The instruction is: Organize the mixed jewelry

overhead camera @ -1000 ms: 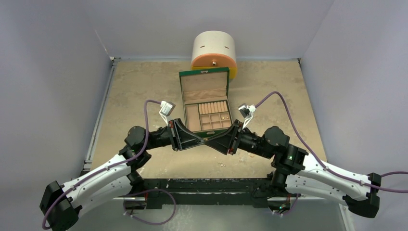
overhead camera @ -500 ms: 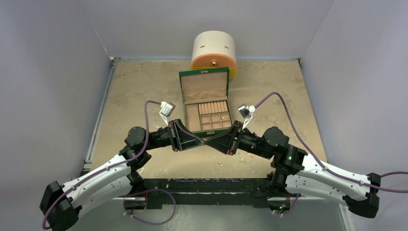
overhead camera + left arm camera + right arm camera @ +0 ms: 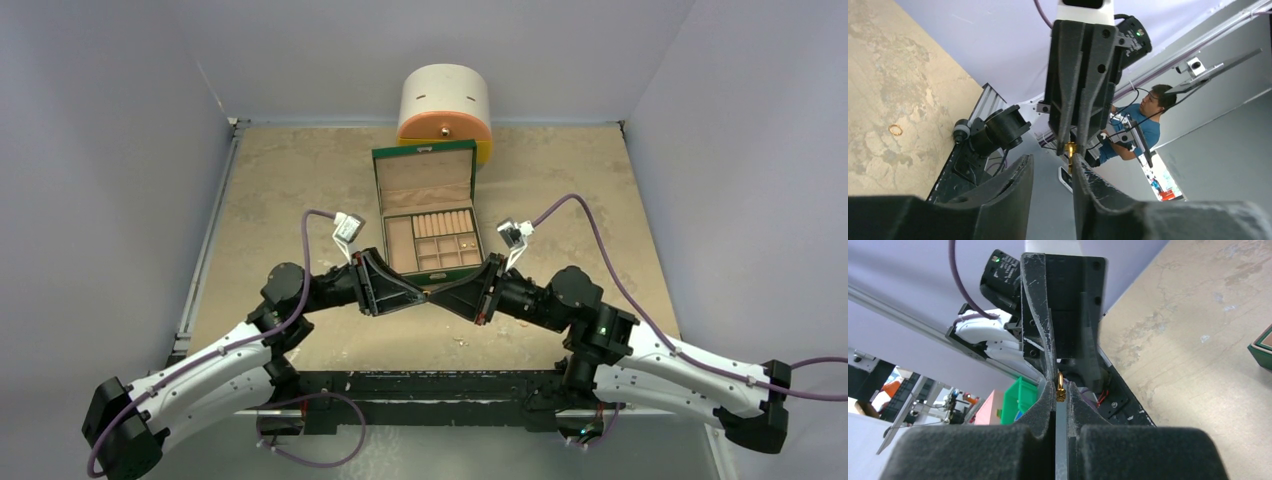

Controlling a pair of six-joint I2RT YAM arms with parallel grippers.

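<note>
My two grippers meet tip to tip above the table, in front of the green box (image 3: 428, 215). My right gripper (image 3: 1060, 391) is shut on a small gold ring (image 3: 1060, 383), which stands up between its pads. In the left wrist view the same ring (image 3: 1070, 150) hangs from the right gripper's fingertips (image 3: 1064, 142) and touches the inner face of one finger of my left gripper (image 3: 1052, 160). The left gripper is open, with a wide gap between its fingers. Another gold ring (image 3: 895, 130) lies loose on the table. In the top view the left gripper (image 3: 420, 290) and the right gripper (image 3: 441, 295) touch.
The green box stands open, its lid up and its tan compartments (image 3: 445, 240) showing. A white and orange round container (image 3: 445, 108) stands behind it. A tiny bit (image 3: 461, 342) lies near the front edge. The arm bases and a metal rail (image 3: 430, 385) run along the near side.
The grippers' tips met before and still meet tip to tip. The right arm has stayed in place. The left gripper has opened and the right gripper has closed.
</note>
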